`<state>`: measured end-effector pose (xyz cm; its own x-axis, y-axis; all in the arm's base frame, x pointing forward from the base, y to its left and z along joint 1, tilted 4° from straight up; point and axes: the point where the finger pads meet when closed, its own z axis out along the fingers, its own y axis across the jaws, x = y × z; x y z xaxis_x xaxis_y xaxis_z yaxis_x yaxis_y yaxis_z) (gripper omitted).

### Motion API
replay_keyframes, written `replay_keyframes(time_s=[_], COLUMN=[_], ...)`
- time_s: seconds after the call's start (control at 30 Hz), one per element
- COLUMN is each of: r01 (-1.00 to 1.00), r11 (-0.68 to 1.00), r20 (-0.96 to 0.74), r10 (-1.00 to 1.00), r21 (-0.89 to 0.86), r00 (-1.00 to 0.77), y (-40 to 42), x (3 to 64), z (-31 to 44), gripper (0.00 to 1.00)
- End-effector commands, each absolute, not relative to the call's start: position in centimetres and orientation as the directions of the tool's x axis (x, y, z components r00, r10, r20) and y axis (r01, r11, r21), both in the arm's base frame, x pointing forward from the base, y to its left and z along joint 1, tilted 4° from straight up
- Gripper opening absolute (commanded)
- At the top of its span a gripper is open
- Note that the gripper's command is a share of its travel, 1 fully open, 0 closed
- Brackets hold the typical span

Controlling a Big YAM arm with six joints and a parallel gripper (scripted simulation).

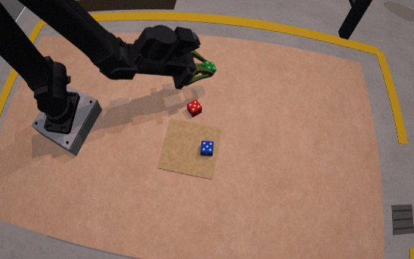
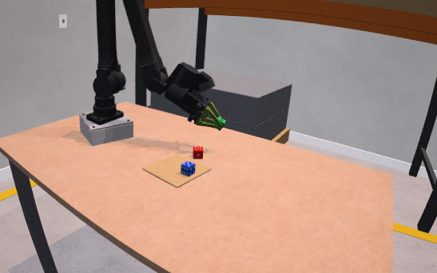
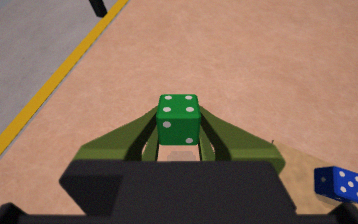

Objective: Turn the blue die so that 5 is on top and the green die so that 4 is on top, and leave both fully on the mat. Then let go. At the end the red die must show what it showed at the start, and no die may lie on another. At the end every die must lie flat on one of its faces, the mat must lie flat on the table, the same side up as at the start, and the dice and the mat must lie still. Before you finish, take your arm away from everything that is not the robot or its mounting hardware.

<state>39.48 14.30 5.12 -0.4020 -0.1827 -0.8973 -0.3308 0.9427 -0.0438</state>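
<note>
My gripper (image 1: 207,67) (image 2: 220,122) (image 3: 178,111) is shut on the green die (image 1: 210,66) (image 2: 221,120) (image 3: 178,106) and holds it in the air, tilted, beyond the red die from the mat. In the wrist view the green die shows a four face and, nearer the camera, a two face. The blue die (image 1: 207,148) (image 2: 188,168) (image 3: 349,184) lies flat on the mat (image 1: 178,145) (image 2: 160,169) (image 3: 300,172), near one edge, five on top. The red die (image 1: 194,107) (image 2: 198,152) lies on the table off the mat; its top looks like five. It is out of the wrist view.
The arm's grey base block (image 1: 86,126) (image 2: 113,133) stands left of the mat on the table (image 1: 298,151) (image 2: 295,199). The table's far edge runs beyond the raised gripper. A dark grey box (image 2: 271,109) stands behind the table.
</note>
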Motion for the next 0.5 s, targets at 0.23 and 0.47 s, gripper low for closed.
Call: replay_keyframes(time_s=[0.23,0.47], r01=[-0.323,-0.324], r11=[0.945,0.944], r20=[-0.917,-0.916], r10=[-0.174,-0.176], r21=[-0.053,-0.054], r00=[-0.358,-0.360], y=[14.1,14.0], x=[40.4,40.4], z=[5.6,3.6], gripper=[0.26,0.26])
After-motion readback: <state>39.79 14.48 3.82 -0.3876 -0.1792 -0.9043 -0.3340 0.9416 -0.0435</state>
